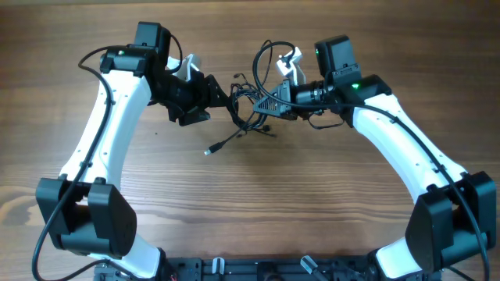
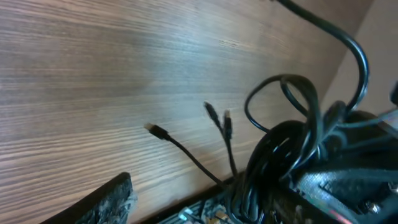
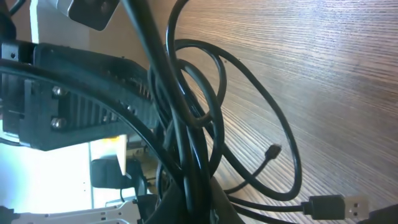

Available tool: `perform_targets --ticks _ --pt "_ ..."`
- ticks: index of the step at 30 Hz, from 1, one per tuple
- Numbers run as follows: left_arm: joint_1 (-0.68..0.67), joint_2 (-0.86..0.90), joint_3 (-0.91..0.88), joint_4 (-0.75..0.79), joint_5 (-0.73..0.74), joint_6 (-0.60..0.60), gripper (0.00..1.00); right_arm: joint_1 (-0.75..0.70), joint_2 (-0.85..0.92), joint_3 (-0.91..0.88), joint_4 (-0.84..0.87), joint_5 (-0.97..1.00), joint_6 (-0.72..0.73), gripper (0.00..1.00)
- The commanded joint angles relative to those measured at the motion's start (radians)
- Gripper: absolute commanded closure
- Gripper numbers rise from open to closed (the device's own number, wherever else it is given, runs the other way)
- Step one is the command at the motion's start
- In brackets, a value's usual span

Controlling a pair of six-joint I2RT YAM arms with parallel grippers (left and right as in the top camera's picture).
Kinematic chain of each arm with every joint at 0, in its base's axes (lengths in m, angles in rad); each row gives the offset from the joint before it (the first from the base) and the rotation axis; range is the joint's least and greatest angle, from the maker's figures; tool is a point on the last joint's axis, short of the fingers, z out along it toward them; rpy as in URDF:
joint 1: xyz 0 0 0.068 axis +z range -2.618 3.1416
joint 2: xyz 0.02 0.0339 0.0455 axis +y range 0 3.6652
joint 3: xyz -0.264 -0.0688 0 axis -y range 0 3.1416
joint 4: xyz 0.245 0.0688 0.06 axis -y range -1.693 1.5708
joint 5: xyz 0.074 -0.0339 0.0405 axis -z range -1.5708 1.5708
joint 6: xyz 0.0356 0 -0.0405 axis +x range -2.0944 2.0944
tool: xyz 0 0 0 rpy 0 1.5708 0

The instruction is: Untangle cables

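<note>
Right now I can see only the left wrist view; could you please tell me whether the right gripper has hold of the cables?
Observer: Yes, the right gripper is shut on the cables; the right wrist view shows them bunching into it.
Operator: Thank you. How do the two grippers stand to each other?
Observer: Overhead, the left gripper faces it, with the tangle between them.
Operator: Is there any plug that I cannot see?
Observer: A flat silvery plug shows at the right wrist view's lower right.
</note>
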Motion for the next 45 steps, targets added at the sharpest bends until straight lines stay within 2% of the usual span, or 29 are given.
perform_targets --ticks 1,3,7,10,11,14,15,16,17,18,19,20,22,26,29,32,35,36,38,41,45 --pt "0.002 0.009 -0.007 -0.004 0.078 0.063 0.38 0.018 -0.013 0.014 0.007 -0.056 0.004 0.96" --pt "0.002 0.009 -0.007 -0.004 0.078 0.061 0.54 0.026 -0.013 0.014 0.014 -0.057 0.008 0.96" --pt "0.002 0.009 -0.007 -0.006 0.078 0.061 0.73 0.026 -0.013 0.014 0.018 -0.057 0.023 0.96" --pt "0.002 0.009 -0.007 -0.007 0.078 0.061 0.93 0.044 -0.013 0.014 0.018 -0.068 0.022 0.96" --pt "0.002 0.009 -0.007 -0.007 0.078 0.061 0.96 0.055 -0.013 0.014 0.018 -0.068 0.022 0.96" --pt "0.003 0.009 -0.007 -0.003 0.082 0.061 0.96 0.066 -0.013 0.014 0.014 -0.026 0.019 0.96" --pt "0.005 0.008 -0.007 0.004 0.082 0.055 0.96 0.065 -0.013 0.014 0.003 0.047 0.019 0.9" --pt "0.01 0.007 -0.007 0.009 0.078 0.037 0.96 0.061 -0.013 0.014 -0.029 0.199 0.026 0.63" --pt "0.017 0.004 -0.006 0.011 0.076 0.022 0.96 0.055 -0.013 0.014 -0.08 0.363 0.061 0.51" --pt "0.022 0.0 -0.006 0.011 0.061 0.005 0.96 0.05 -0.013 0.014 -0.12 0.468 0.092 0.48" --pt "0.024 -0.009 -0.006 0.011 -0.004 -0.023 0.96 0.047 -0.013 0.014 -0.164 0.51 0.094 0.37" --pt "0.019 -0.018 -0.006 0.011 -0.091 -0.054 0.96 0.047 -0.013 0.014 -0.165 0.457 0.072 0.33" --pt "0.001 -0.029 -0.006 0.012 -0.153 -0.067 0.97 0.047 -0.013 0.014 -0.14 0.37 0.065 0.28" --pt "-0.041 -0.04 -0.006 0.019 -0.246 -0.068 0.96 0.045 -0.014 0.014 0.076 0.057 0.073 0.28" --pt "-0.072 -0.04 -0.006 0.027 -0.245 -0.068 0.96 0.052 -0.013 0.014 0.177 0.072 0.133 0.28" --pt "-0.104 -0.04 -0.006 0.028 -0.184 -0.061 0.96 0.077 -0.006 0.014 0.128 0.283 0.162 0.31" --pt "-0.106 -0.04 -0.006 0.033 -0.111 -0.037 0.96 0.109 0.029 0.014 0.124 0.312 0.17 0.32" --pt "-0.106 -0.04 -0.006 0.034 -0.077 -0.037 0.96 0.114 0.038 0.013 0.122 0.328 0.192 0.36" --pt "-0.106 -0.04 -0.006 0.036 -0.042 -0.037 0.96 0.121 0.055 0.013 0.123 0.331 0.212 0.49" --pt "-0.106 -0.04 -0.006 0.021 -0.041 -0.037 0.96 0.121 0.062 0.013 0.123 0.364 0.213 0.51" --pt "-0.106 -0.04 -0.006 0.024 0.011 -0.037 0.96 0.124 0.079 0.013 0.123 0.362 0.238 0.65"
